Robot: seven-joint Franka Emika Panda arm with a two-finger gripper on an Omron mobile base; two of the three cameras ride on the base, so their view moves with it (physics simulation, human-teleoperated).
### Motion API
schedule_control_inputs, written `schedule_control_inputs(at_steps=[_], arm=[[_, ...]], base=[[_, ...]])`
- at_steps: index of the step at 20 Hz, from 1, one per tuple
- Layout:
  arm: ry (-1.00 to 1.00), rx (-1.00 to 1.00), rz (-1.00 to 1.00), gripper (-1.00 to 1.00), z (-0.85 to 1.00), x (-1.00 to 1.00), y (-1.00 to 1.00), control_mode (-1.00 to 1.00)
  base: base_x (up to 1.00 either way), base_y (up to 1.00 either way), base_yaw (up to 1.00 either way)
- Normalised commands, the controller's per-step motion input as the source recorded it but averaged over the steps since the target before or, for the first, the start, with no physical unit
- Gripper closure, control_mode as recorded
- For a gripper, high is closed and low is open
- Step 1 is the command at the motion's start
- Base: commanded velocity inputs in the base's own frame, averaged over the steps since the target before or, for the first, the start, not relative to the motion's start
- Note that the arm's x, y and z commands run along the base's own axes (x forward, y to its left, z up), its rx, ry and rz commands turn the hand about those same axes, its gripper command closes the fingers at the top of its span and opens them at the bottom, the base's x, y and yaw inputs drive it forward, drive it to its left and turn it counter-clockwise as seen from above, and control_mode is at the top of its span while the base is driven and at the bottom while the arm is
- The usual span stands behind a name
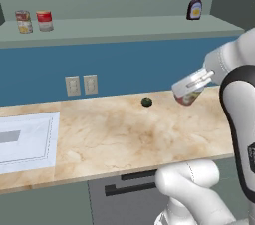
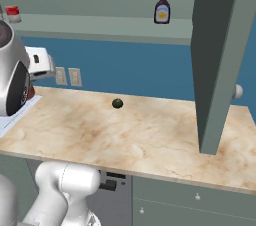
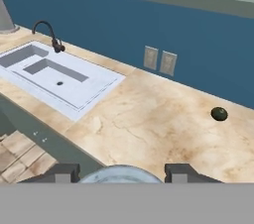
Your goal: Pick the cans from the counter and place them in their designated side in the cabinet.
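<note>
My gripper point(image 1: 189, 88) hangs above the right part of the beige counter point(image 1: 114, 139), shut on a small can point(image 1: 188, 97) with a reddish label, held tilted. In the hand view the can's silver top point(image 3: 121, 175) sits between the two dark fingertips point(image 3: 181, 172). A red-and-white can point(image 1: 44, 20) stands on the far left of the grey-green cabinet ledge point(image 1: 124, 27), next to a yellow-and-red labelled can point(image 1: 23, 21). The red-and-white can point(image 2: 12, 13) also shows at the left edge of the right base view.
A dark sauce bottle point(image 1: 194, 5) stands on the ledge's right half. A dark green lump point(image 1: 146, 101) lies on the counter near the blue wall. The white sink point(image 3: 54, 74) with its faucet point(image 3: 49, 32) is at the left. An open cabinet door point(image 2: 220, 55) hangs at the right.
</note>
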Motion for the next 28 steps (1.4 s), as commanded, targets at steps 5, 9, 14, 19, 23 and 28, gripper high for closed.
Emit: schedule_control_inputs(at_steps=[5,9,14,19,23,28], arm=[[-0.03,0.03,0.01,1.0,0.21,-0.13,0.16,-1.0],[-0.07,0.07,0.02,1.0,0.19,-0.02,0.15,-1.0],[-0.11,0.11,0.02,1.0,0.1,0.03,0.11,-1.0],[-0.14,0.12,0.02,1.0,0.01,0.08,0.05,-1.0],[-0.14,0.1,0.02,1.0,0.14,0.01,0.09,-1.0],[-0.11,0.07,0.02,1.0,0.25,-0.01,0.14,-1.0]], base=[[0.0,0.0,0.0],[0.0,0.0,0.0],[0.0,0.0,0.0],[0.0,0.0,0.0],[0.0,0.0,0.0],[0.0,0.0,0.0]])
